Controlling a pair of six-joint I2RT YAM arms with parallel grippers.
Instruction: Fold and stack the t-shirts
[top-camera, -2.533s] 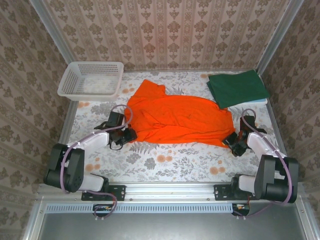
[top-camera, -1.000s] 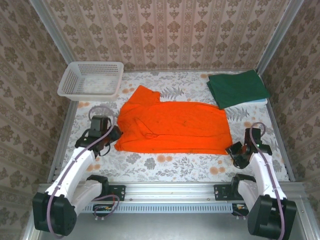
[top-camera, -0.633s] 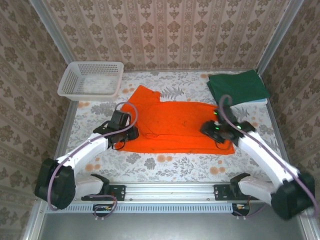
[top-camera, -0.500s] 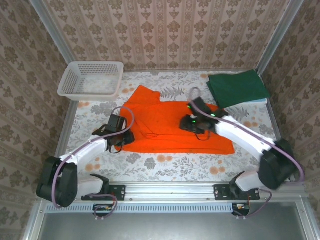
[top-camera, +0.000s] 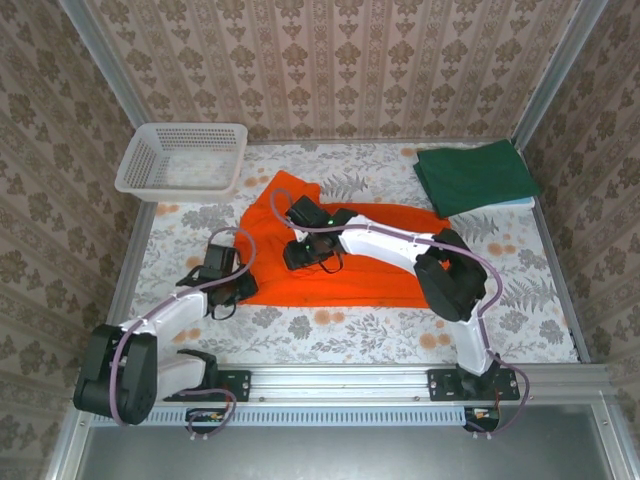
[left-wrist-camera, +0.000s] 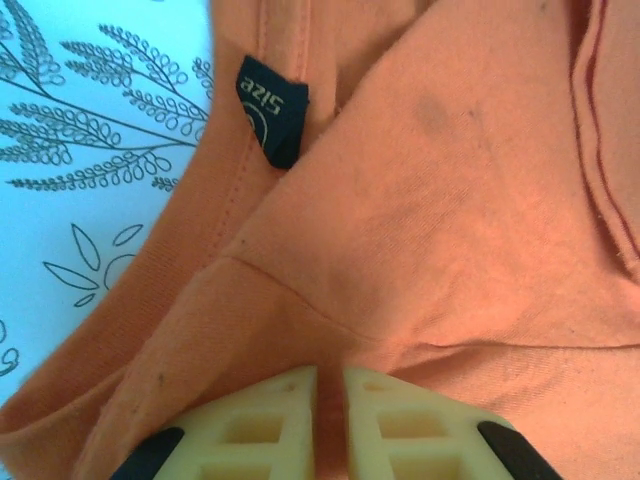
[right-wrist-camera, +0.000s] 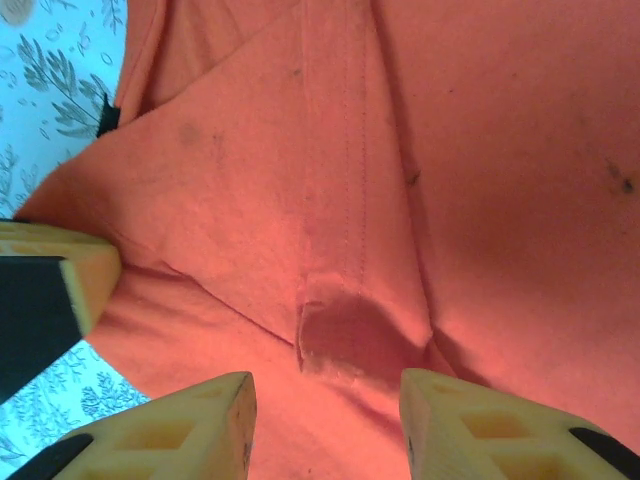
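Observation:
The bright orange t-shirt lies spread across the middle of the table. My left gripper sits at its near left edge. In the left wrist view that gripper is shut, with a fold of orange cloth pinched between its cream fingers; a black size tag shows at the neckline. My right gripper reaches across over the shirt's left part. It stands open just above a seam and a small flap in the orange cloth. The dark green t-shirt lies folded at the back right.
A white lattice basket stands at the back left corner. The floral tabletop shows bare along the near edge and on the right. The right arm stretches over the orange shirt from the right. The left gripper's finger shows at the right wrist view's left edge.
The right arm swept from the shirt's right edge across to its left part. The left gripper closed on the shirt's near left edge and drew slightly nearer.

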